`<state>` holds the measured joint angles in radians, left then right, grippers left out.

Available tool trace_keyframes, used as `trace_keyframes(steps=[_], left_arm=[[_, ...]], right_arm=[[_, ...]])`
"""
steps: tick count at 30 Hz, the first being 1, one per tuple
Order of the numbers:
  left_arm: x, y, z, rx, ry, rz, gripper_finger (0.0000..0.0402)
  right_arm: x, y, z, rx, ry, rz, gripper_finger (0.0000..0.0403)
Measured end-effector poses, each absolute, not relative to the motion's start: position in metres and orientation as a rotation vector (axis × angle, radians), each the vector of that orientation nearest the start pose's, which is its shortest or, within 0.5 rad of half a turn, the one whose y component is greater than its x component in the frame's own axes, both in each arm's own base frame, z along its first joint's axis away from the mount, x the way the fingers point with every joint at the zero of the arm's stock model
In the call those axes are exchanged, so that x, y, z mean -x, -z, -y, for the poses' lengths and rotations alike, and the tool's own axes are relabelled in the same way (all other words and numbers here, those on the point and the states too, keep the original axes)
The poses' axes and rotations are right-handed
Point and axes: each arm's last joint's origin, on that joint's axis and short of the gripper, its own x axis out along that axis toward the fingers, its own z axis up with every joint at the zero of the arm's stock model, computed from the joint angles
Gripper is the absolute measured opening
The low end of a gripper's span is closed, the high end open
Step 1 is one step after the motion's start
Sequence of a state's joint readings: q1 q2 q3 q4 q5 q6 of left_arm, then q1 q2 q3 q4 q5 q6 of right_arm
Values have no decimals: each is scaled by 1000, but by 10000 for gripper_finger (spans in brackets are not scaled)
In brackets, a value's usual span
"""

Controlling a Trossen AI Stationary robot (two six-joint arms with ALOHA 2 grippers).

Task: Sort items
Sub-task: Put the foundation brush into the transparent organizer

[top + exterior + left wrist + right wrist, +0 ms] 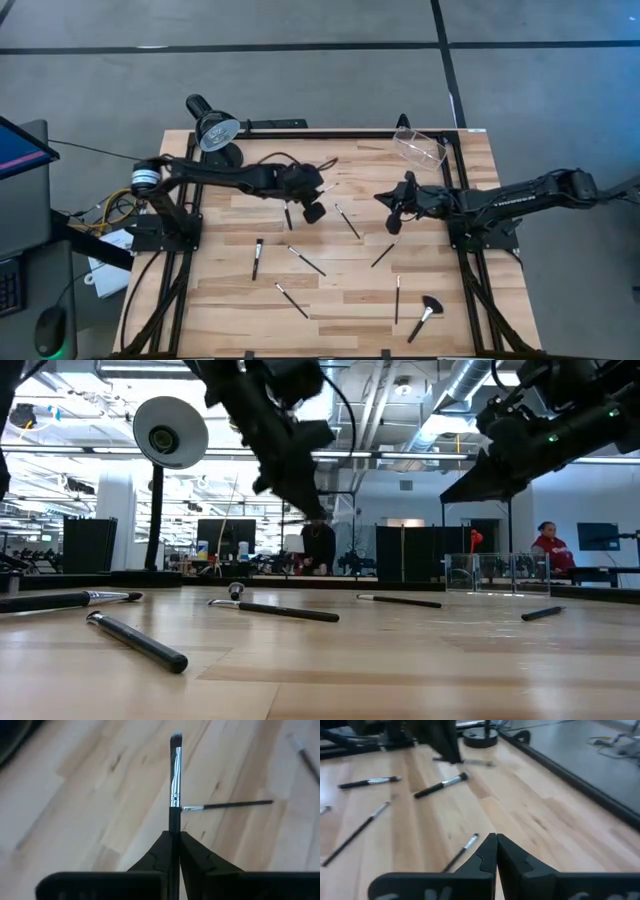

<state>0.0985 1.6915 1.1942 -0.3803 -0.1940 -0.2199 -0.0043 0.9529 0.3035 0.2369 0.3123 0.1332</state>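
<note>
Your left hand [174, 851] pinches a brush [174, 775] by its handle, bristles pointing straight ahead; the right hand [496, 851] hangs shut, empty.

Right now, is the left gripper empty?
No, the left gripper is shut on a makeup brush whose bristles point away from it.

Desk [200, 300] layout: desk lamp [214, 128] at far left, clear container [420, 147] at far right. Left claw [312, 212] over centre-left, gripping a brush [289, 218] lifted off the desk; right claw [393, 222] over centre-right, above the desk. Loose brushes: one between the claws [347, 220], one just near of the right claw [385, 252]. Near-left row: [257, 257], [307, 261], [292, 300]. Near right: one brush [397, 299], fan brush [425, 314] right of it.
</note>
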Motion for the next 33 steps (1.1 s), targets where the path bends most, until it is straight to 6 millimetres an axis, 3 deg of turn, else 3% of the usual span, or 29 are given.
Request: trace_keyframes(steps=[5, 10, 16, 21, 24, 29, 33], left_arm=[[-347, -248, -36, 134, -281, -568, 21], [-323, -229, -32, 170, -142, -291, 21], [-292, -216, -28, 164, -89, -54, 21], [-280, -209, -25, 162, -58, 12, 21], [-279, -207, -24, 158, -55, 15, 21], [-279, -208, -22, 154, -47, 22, 21], [-279, -208, -19, 152, -35, 24, 21]], right_arm=[[-202, -184, 13, -114, 230, -255, 0], [-215, -183, 18, -160, 146, -161, 6], [-229, -190, 25, -174, 39, 68, 71], [-241, -194, 31, -181, 12, 217, 127], [-259, -195, 33, -200, 5, 210, 148], [-289, -198, 34, -195, -81, 200, 162], [-300, -200, 37, -197, -86, 211, 163]])
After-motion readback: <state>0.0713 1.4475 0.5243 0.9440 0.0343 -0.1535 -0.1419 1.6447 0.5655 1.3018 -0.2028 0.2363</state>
